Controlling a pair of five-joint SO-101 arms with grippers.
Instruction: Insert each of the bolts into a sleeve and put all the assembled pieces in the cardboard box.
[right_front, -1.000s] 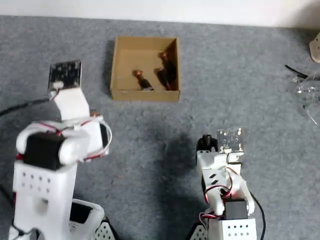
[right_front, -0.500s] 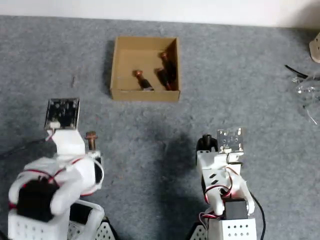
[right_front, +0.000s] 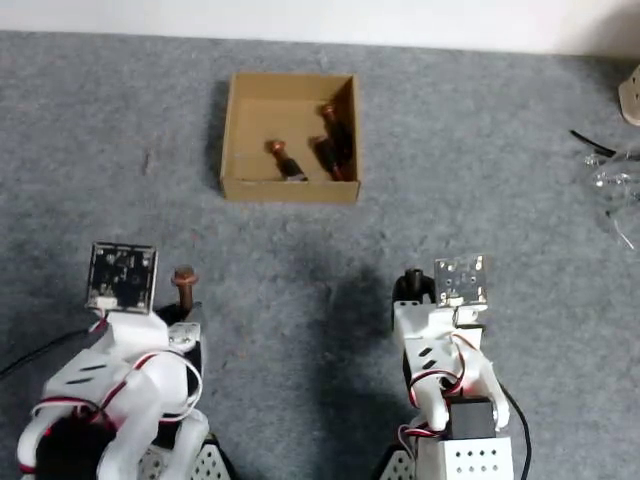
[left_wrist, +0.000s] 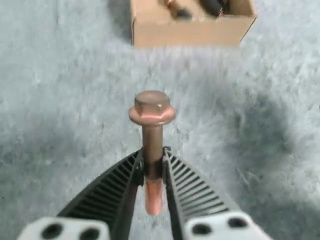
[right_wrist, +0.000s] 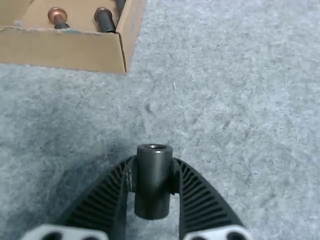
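Grey counter (right_front: 500, 180) fills the high view. Two white arms sit low in the frame, the left arm (right_front: 120, 370) at lower left and the right arm (right_front: 440, 370) at lower centre-right. The cardboard box (right_front: 258, 112) sits upper centre, well apart from both. The left tool (left_wrist: 152, 160) is pinched narrow on the shank of a copper bolt (left_wrist: 151, 112), its hex head sticking out past the tips. The right tool (right_wrist: 152, 167) is clamped on a dark sleeve (right_wrist: 152, 195), open bore facing outward. Inside the box lie three assembled pieces (right_front: 335, 140), one near the middle and two at the right.
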